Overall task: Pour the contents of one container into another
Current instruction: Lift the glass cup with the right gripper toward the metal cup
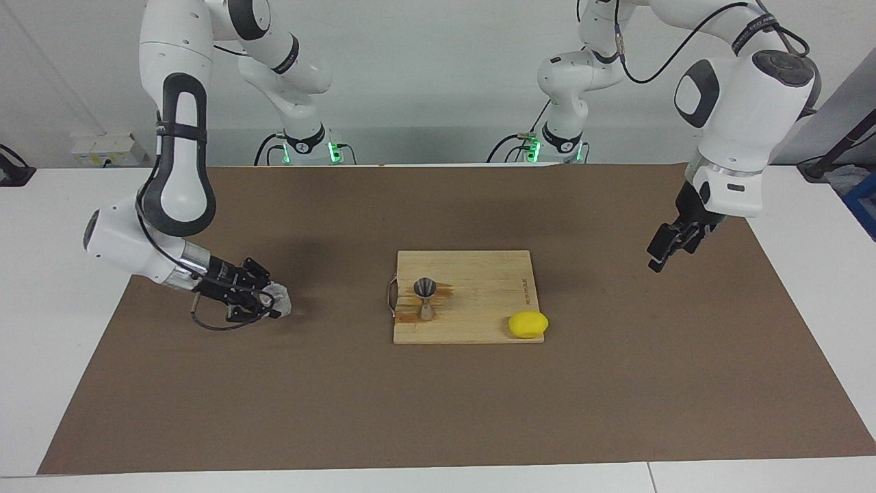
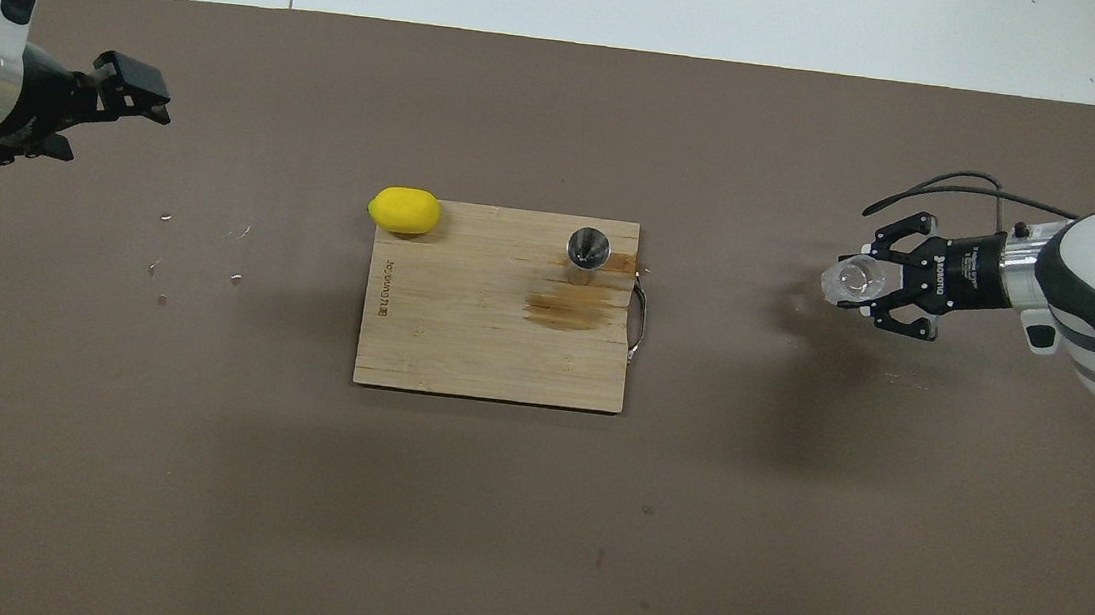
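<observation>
While the right gripper [image 1: 277, 301] lies low over the brown mat [image 1: 438, 404] at the right arm's end of the table, its fingers are clamped around the clear cup [image 1: 279, 299], which sits at the very tip of the jaws; from where I stand I cannot quite tell whether the cup's base touches the mat or is just off it. Seen from overhead, with the cutting board [image 2: 464, 340] as the centre of the dial, the cup [image 2: 849, 282] is out at about three o'clock, well apart from the board. On the board stands the steel jigger [image 1: 426, 300], upright, near the corner toward the right arm and the handle [image 2: 639, 324], with a brownish wet stain [image 2: 567, 309] just beside it. A yellow lemon [image 1: 527, 324] rests at the board's corner at roughly ten o'clock in the overhead view. The left gripper [image 1: 662, 248] hangs in the air over bare mat at the left arm's end, its fingers released and nothing in them, still moving.
</observation>
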